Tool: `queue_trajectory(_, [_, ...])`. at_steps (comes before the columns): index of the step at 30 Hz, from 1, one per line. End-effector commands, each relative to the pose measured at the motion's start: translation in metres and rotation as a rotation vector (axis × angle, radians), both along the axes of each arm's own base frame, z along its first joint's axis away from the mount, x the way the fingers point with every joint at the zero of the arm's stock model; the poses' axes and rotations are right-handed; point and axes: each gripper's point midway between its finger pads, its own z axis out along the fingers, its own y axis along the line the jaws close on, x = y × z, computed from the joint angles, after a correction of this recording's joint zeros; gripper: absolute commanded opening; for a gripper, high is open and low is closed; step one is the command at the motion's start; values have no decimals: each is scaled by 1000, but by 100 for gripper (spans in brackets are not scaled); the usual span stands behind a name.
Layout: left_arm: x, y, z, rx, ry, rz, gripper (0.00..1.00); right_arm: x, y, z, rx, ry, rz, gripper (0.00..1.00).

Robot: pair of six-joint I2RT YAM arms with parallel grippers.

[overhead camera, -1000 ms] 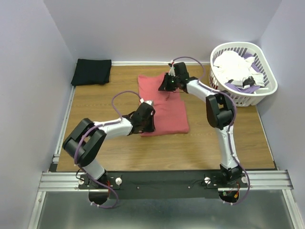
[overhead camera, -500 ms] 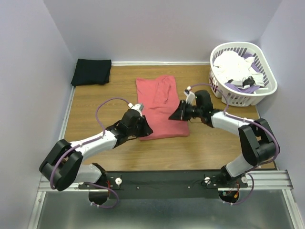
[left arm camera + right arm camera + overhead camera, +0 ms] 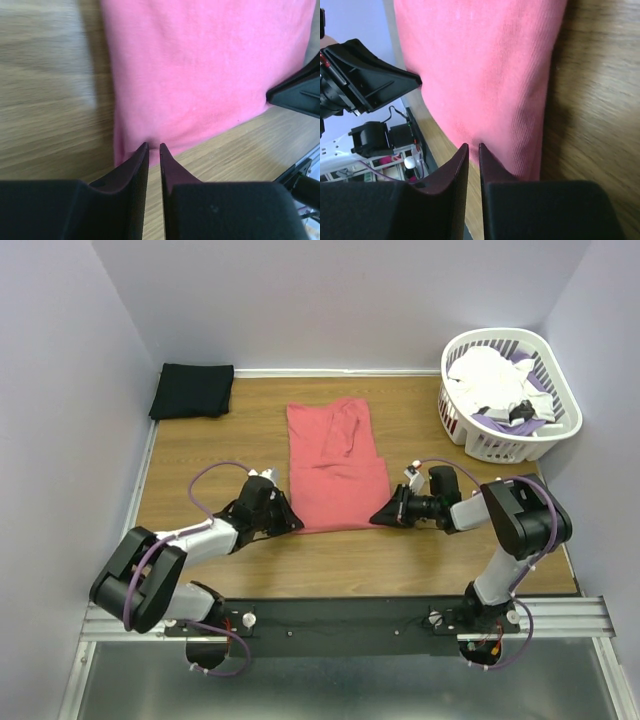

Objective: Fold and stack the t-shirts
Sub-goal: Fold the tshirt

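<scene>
The coral-red t-shirt (image 3: 335, 465) lies folded into a long strip in the middle of the table. It fills the left wrist view (image 3: 200, 65) and the right wrist view (image 3: 480, 65). My left gripper (image 3: 297, 524) lies low at its near left corner. Its jaws (image 3: 154, 146) are pinched on the near hem. My right gripper (image 3: 376, 519) lies low at the near right corner, its jaws (image 3: 473, 146) pinched on the hem as well. The black t-shirt (image 3: 192, 390) lies folded at the far left corner.
A white slatted basket (image 3: 555, 435) with white and purple laundry stands at the far right. Walls close in the table on the left, back and right. The arms' black mounting rail (image 3: 350, 615) runs along the near edge.
My right gripper came from the shirt's far end, past its right edge, to its near right corner. My left gripper drew back to the near left corner. The shirt now lies straighter.
</scene>
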Motion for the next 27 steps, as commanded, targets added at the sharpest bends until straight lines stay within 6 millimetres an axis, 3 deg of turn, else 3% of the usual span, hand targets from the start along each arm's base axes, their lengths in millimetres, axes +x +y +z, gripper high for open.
queue_trajectory(1, [-9, 22, -10, 60, 24, 26, 22, -6, -6, 1, 9, -8, -8, 20])
queue_trajectory(5, [-8, 22, 7, 45, -25, 18, 24, -10, 5, 39, 95, -58, 62, 24])
queue_trajectory(7, [-2, 21, 24, 29, -83, 21, 31, -11, 20, 60, 113, -100, 107, 27])
queue_trajectory(8, [-2, 22, 29, 29, -97, 26, 36, -19, 35, 66, 119, -107, 150, 30])
queue_trajectory(10, [5, 25, 49, 15, -170, 50, 41, -12, 54, 81, 121, -164, 166, 31])
queue_trajectory(11, [6, 28, 53, 23, -178, 61, 45, -21, 70, 82, 126, -156, 201, 32])
queue_trajectory(13, [8, 34, 67, 28, -222, 93, 46, -13, 90, 94, 161, -206, 215, 32])
queue_trajectory(16, [11, 42, 89, 23, -297, 132, 49, -15, 111, 83, 190, -163, 253, 32])
queue_trajectory(19, [9, 50, 101, 33, -334, 156, 51, -8, 127, 56, 170, -123, 271, 32])
queue_trajectory(21, [7, 51, 111, 12, -361, 162, 52, -12, 127, 27, 141, -50, 268, 32])
queue_trajectory(25, [6, 52, 113, 4, -367, 169, 52, -19, 121, -9, 104, 17, 258, 32])
queue_trajectory(27, [6, 52, 113, 6, -367, 166, 53, -25, 118, -17, 93, 37, 265, 32])
